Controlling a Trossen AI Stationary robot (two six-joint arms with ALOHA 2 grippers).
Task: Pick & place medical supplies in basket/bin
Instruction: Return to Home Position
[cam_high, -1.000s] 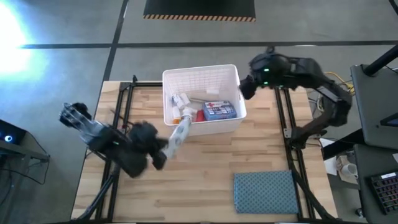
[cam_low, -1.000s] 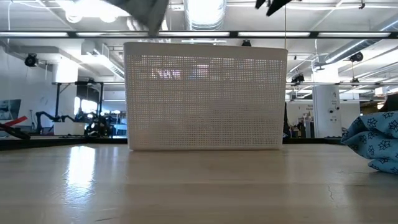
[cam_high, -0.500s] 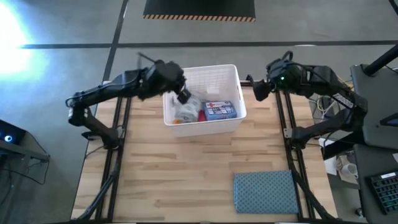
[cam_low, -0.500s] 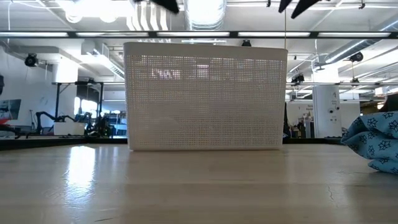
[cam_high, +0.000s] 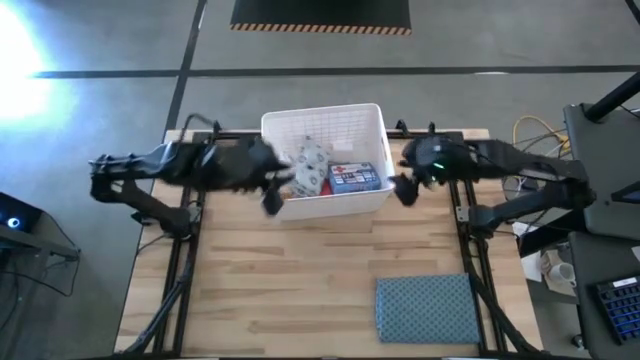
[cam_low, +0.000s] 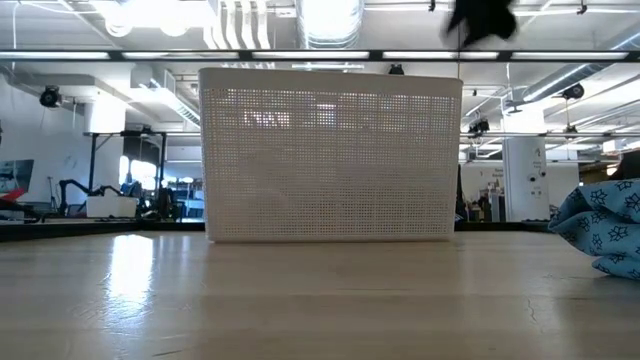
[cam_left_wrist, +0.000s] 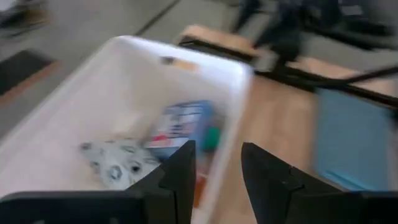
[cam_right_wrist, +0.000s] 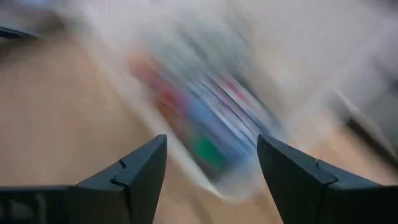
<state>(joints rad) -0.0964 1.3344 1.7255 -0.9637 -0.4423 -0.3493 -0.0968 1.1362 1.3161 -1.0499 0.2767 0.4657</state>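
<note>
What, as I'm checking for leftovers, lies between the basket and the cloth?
Nothing: the high view shows only bare table between basket and cloth.

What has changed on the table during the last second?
The left gripper carried the patterned packet up into the basket, released it and drew back to the basket's left, open. The right gripper shifted toward the table's front, beside the basket. The basket, first-aid box and cloth stayed put.
</note>
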